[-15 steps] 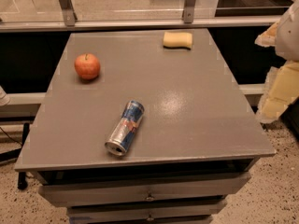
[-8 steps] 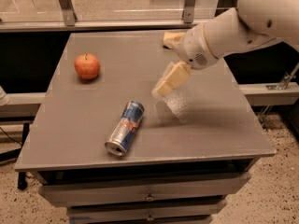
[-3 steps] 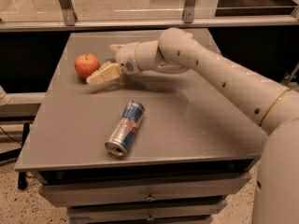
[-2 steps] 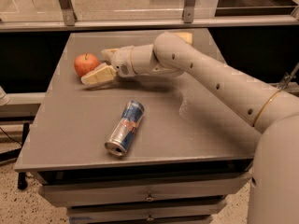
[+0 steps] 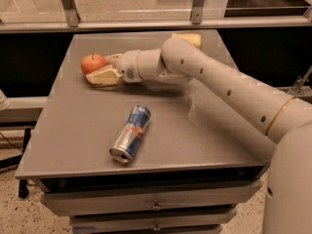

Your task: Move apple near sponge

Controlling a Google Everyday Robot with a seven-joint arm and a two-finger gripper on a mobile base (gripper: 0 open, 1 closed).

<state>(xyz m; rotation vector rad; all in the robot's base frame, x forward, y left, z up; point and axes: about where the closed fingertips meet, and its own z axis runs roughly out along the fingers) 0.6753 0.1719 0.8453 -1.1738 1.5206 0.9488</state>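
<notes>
Apple (image 5: pixel 92 63): far-left of tabletop (image 5: pixel 78 126), well apart from sponge (image 5: pixel 193 37) (partly hidden behind the arm (image 5: pixel 219 77)).
Claw (image 5: pixel 101 68): low at apple's right side, fingers (image 5: pixel 105 76) closing around it for a grasp; nothing held.

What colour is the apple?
The apple is red-orange, best in the camera view; the gripper is right beside it.

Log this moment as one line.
gripper at apple, jaws closing | apple on table, unlifted | sponge at far edge
</notes>
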